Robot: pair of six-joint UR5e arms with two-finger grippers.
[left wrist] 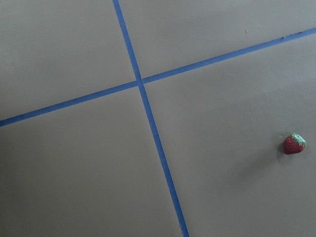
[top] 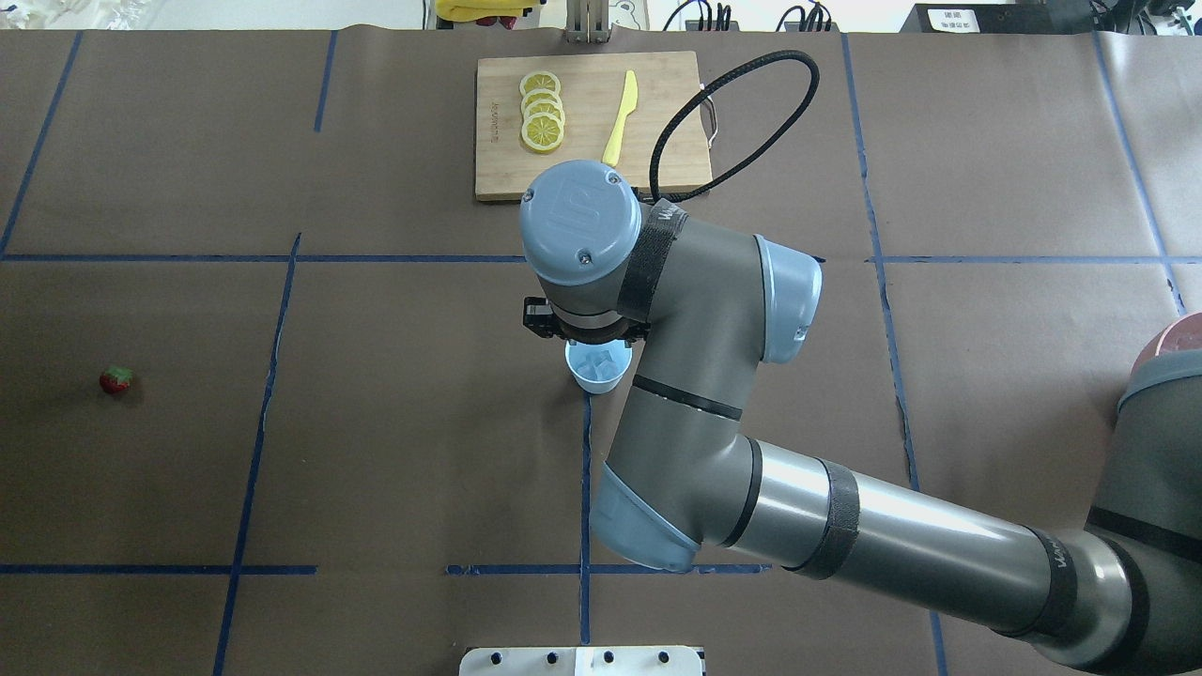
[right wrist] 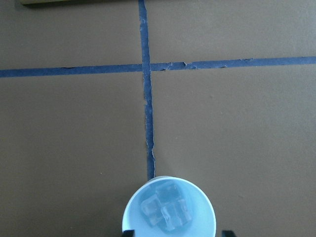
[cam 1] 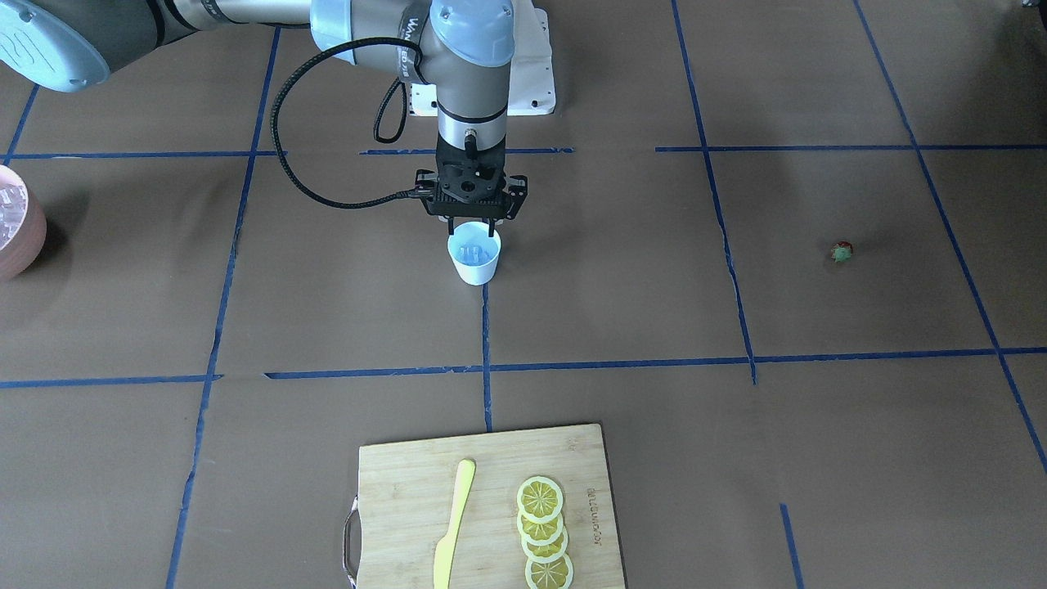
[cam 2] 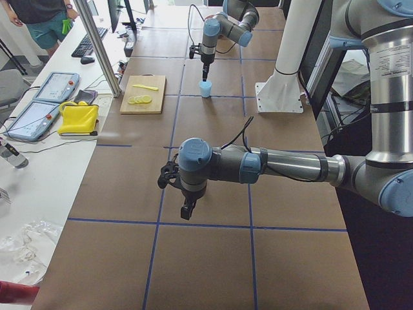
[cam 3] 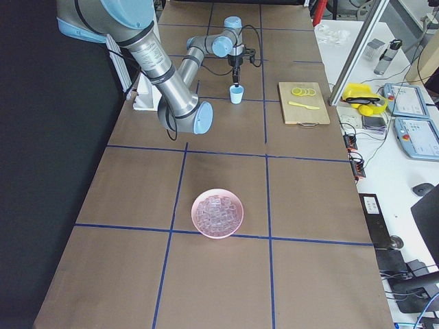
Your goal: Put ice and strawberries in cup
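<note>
The cup (cam 1: 474, 271) stands upright near the middle of the surface (top: 376, 451), on a blue tape line. Ice (right wrist: 165, 208) is inside it: three clear cubes lie together at the bottom. No berry is in it.

The right claw (cam 1: 474, 227) hangs directly above the cup's mouth. Its fingers are spread wide, one to each side of the rim, and hold nothing. No contact with the rim can be made out.

The strawberry (top: 116, 379) lies alone on the surface, well apart from the cup, on the robot's left. The left wrist view shows it near the frame's right edge. The left claw (cam 2: 187, 210) hovers above the surface. It shows only in the side view, so its opening cannot be told.

The pink bowl (cam 3: 243, 214) of spare ice sits far to the robot's right. The cutting board (top: 676, 169), with lemon slices (top: 543, 122) and a yellow knife (top: 620, 117), lies beyond the cup.

Assessment: the ice portion looks delivered and the berry is outstanding.
- **Right claw:** raise it straight up, because a sideways pull could tip the light cup.
- **Left claw:** centre it over the berry before descending. Close gently across the berry's body, since so small a piece may roll away.
</note>
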